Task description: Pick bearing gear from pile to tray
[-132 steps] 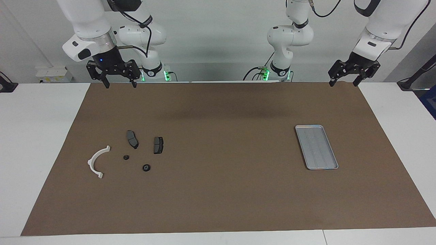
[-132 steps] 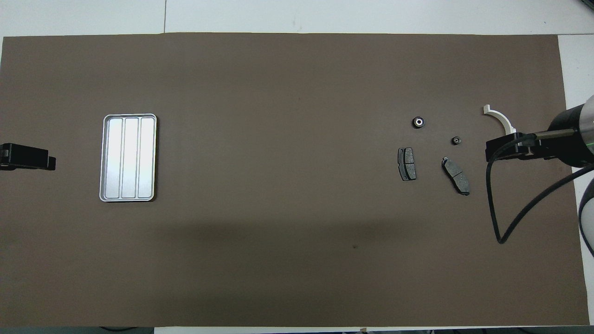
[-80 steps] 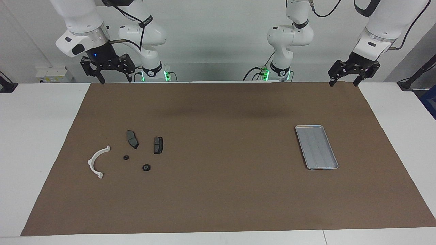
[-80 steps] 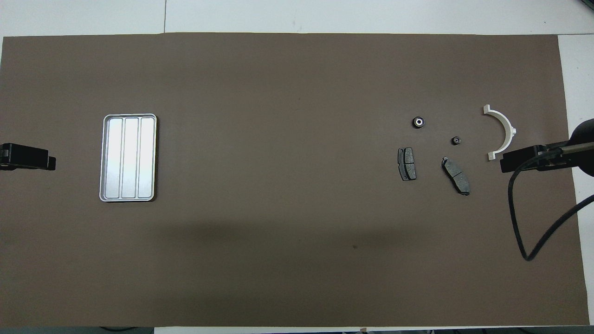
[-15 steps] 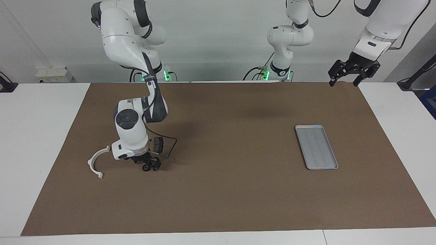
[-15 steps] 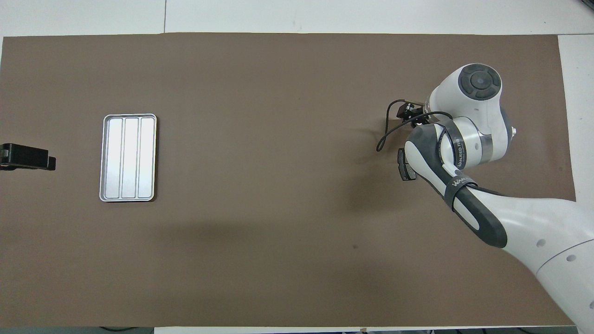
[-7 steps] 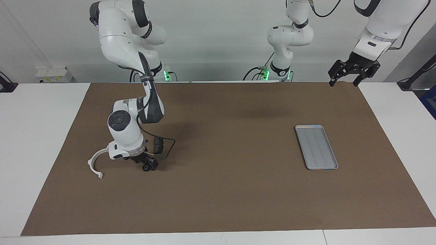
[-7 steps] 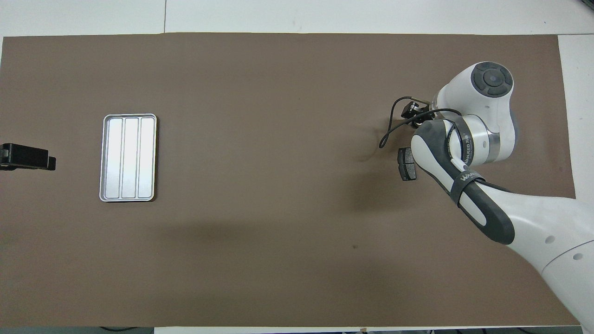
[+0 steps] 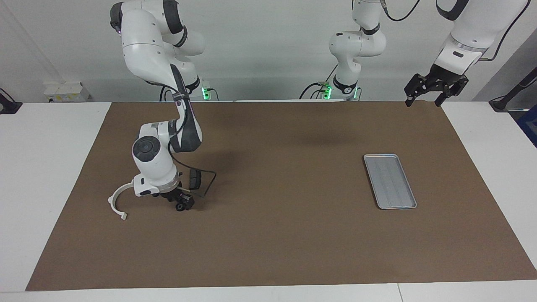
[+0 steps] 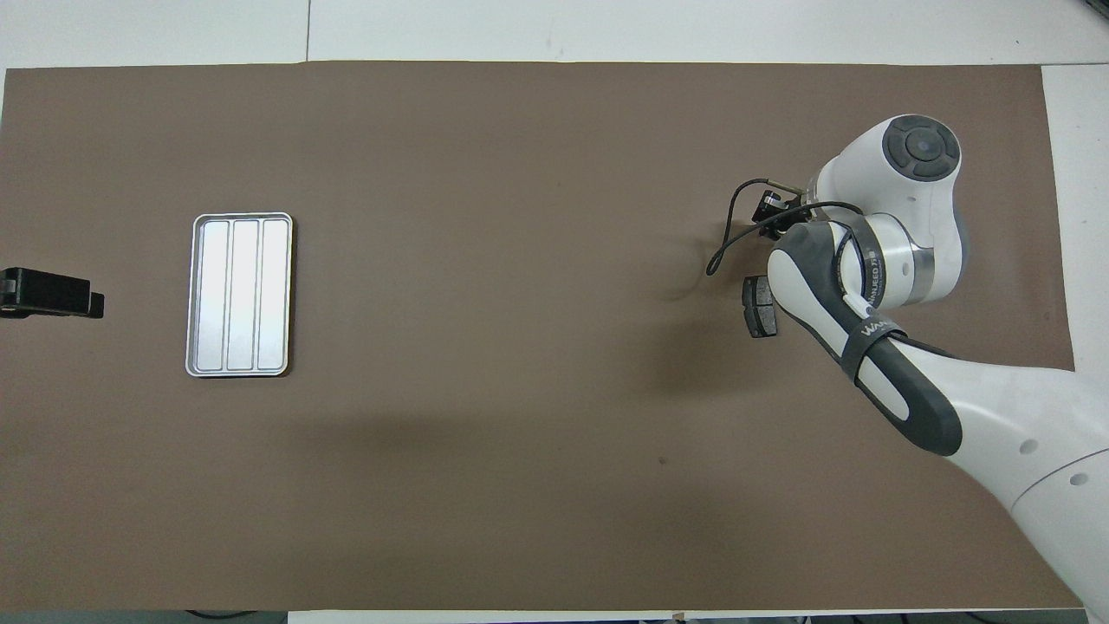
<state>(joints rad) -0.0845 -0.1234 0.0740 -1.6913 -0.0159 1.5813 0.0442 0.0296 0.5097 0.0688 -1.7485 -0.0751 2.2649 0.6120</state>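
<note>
Brown mat (image 9: 277, 235) is covering most of the table, with both arms coming in from the robots' end.

Right arm is reaching out and folding down over the pile at its own end of the table, its white wrist housing hiding much of the pile in the overhead view.

Tray (image 9: 409, 200) is lying flat toward the left arm's end, well apart from the pile, its long axis running roughly away from the robots. Nothing is lying in it.

Left gripper (image 9: 423, 102) is hanging high over the mat's edge at its own end of the table, fingers spread, gripping nothing. This arm is waiting.

White half-ring bracket (image 9: 117, 201) is lying at the pile's outer edge, just beside the right wrist. One dark brake pad (image 9: 195, 179) is showing beside the wrist, nearer to the robots than the gripper tips.

Right gripper (image 9: 180, 205) is sitting down at mat level, right at the bearing gear (image 9: 180, 207), a small black round piece at the pile's edge farthest from the robots. Finger spacing here is something I cannot tell; whether it is clamping the piece or only straddling it is not readable.

Key relation: the gear is lying directly under the right gripper's tips, so judged from this the pickup belongs to the right arm. The piece is round, so approach angle matters little. The tray is lying about half the mat's length away toward the left arm, making a long carry or a handover likely.
</note>
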